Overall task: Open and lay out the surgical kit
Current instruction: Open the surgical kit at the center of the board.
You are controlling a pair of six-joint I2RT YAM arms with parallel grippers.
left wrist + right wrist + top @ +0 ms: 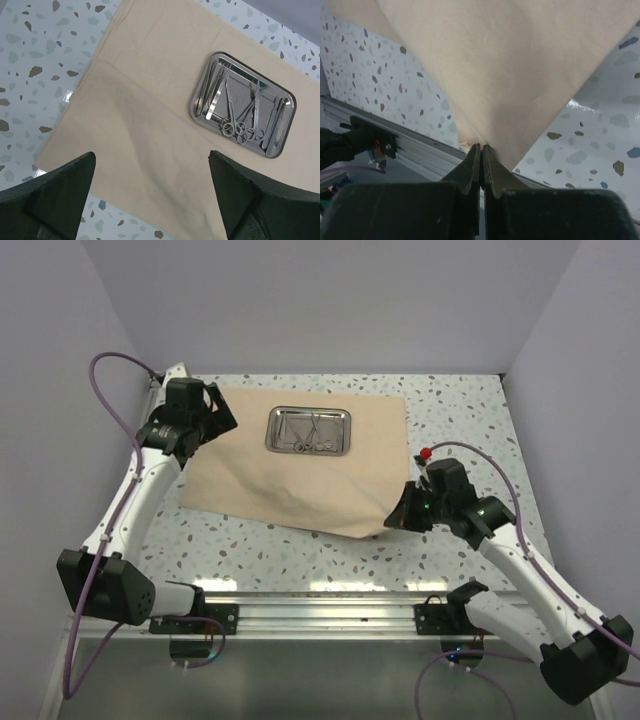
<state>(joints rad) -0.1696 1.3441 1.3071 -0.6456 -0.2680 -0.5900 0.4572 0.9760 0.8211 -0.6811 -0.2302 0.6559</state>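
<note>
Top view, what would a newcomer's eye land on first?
The shiny tray of instruments, sitting on the far half of the tan cloth. Next, the right gripper pinching the cloth's near right corner, while the left gripper hangs open over its far left corner.

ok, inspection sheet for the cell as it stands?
Surface: speckled table, bare around the cloth.
Job's things: cloth spread out; tray on its far part, holding forceps and other instruments.
Clutter: nothing seen.
Grippers: left gripper open, above the cloth's left part, holding nothing; right gripper shut on the cloth's near-right corner.
Cables: purple cables loop off the left arm and the right arm, off the cloth.
Surroundings: plain walls on three sides; metal rail along the near edge.
</note>
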